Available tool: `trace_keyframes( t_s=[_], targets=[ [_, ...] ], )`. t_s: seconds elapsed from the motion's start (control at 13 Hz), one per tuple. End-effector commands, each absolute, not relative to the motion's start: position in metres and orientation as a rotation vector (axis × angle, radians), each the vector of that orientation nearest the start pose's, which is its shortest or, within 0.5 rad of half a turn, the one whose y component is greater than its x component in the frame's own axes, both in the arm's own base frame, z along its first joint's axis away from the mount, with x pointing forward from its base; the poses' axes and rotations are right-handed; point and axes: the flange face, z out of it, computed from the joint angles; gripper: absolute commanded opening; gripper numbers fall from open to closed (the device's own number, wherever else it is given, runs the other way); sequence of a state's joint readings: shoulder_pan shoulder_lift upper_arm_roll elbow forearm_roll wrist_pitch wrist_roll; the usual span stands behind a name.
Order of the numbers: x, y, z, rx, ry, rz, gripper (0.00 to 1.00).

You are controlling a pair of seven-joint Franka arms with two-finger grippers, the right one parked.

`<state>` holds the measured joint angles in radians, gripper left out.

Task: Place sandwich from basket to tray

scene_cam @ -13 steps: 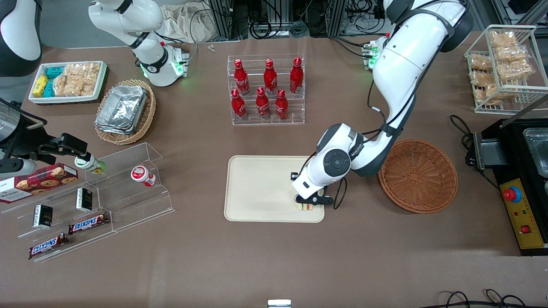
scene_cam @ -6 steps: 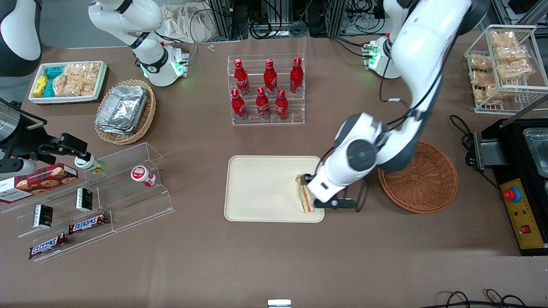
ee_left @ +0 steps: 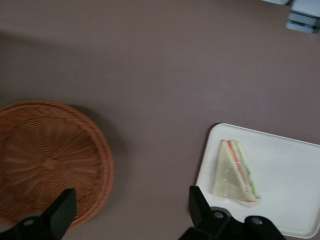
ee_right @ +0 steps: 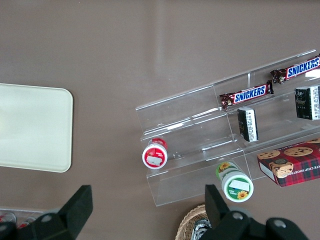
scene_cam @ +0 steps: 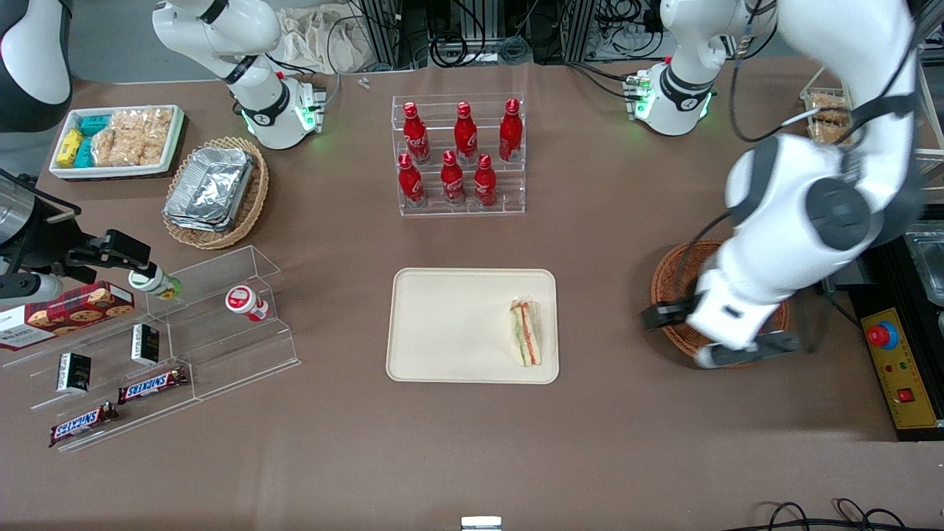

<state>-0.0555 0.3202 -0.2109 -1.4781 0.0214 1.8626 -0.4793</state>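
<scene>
The sandwich lies flat on the cream tray, near the tray edge that faces the basket, with nothing touching it. The reddish-brown basket holds nothing I can see and is partly covered by the working arm in the front view. My gripper hangs high above the table at the basket's rim, well apart from the sandwich. It is open wide, with only bare table between its fingers.
A rack of red bottles stands farther from the front camera than the tray. Toward the parked arm's end are an acrylic snack shelf, a tan basket of foil trays and a white snack tray. A control box sits beside the basket.
My gripper let go of the sandwich on the tray, then rose and swung away toward the basket. The sandwich stays on the tray.
</scene>
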Motion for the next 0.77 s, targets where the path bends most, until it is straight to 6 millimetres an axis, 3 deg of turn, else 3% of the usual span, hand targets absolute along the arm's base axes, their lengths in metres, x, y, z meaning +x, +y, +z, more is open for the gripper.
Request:
trace_keyframes(
  t_s=[0.0, 0.15, 0.38, 0.69],
  targets=[
    [0.609, -0.122, 0.531, -3.122, -0.39, -0.081, 1.0],
    [0.599, -0.097, 0.538, -3.116, -0.343, -0.103, 1.0],
    [0.611, -0.055, 0.547, -3.132, -0.382, -0.117, 1.0],
    [0.618, -0.016, 0.541, -3.124, -0.372, -0.047, 1.0]
  ],
)
